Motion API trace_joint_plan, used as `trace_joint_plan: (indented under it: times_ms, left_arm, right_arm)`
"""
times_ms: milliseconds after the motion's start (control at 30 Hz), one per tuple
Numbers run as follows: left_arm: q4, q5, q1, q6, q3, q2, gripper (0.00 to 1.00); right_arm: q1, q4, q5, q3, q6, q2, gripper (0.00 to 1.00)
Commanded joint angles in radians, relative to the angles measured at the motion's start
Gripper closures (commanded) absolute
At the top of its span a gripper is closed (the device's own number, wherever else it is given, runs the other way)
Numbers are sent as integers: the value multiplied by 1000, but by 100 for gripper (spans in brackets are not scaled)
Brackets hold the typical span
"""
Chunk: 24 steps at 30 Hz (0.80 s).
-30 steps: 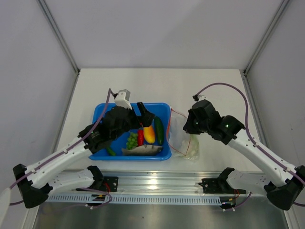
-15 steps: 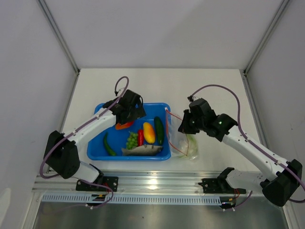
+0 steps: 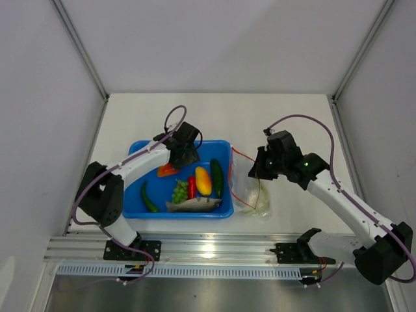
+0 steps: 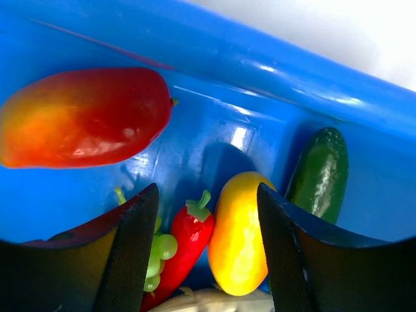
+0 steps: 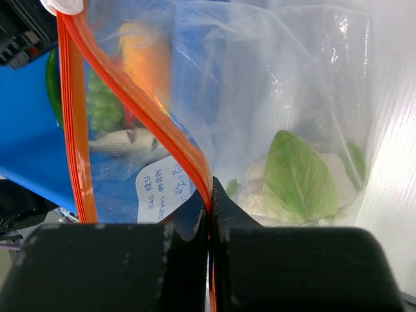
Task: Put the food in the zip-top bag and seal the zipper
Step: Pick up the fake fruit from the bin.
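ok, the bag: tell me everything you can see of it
The bag is clear, crinkly plastic, held upright by the right hand just right of the blue tray. A red-orange zipper runs along its mouth; the two strips stand apart, so the mouth is open. The right hand is shut on one strip. Inside, near the bottom, lies a white cauliflower with green leaves. A small white printed label shows on one wall.
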Motion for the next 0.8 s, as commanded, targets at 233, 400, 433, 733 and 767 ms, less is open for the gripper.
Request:
trace_joint_plan:
  times_ms: [233, 400, 433, 733, 767]
  left_arm:
    - [62, 50, 11, -85, -28, 84, 48]
    - [79, 64, 10, -87, -48, 106, 53]
    - [79, 69, 11, -87, -48, 107, 54]
    - [88, 72, 11, -82, -69, 104, 63]
    - [89, 72, 11, -84, -76, 100, 63]
  right_arm:
    - [-47, -14, -9, 18, -36, -63, 100]
    - [-55, -21, -4, 18, -33, -70, 100]
    - [-55, -20, -6, 18, -32, -70, 100]
    - [-58, -14, -10, 8, -25, -72, 100]
    - [-58, -12, -12, 8, -25, -72, 100]
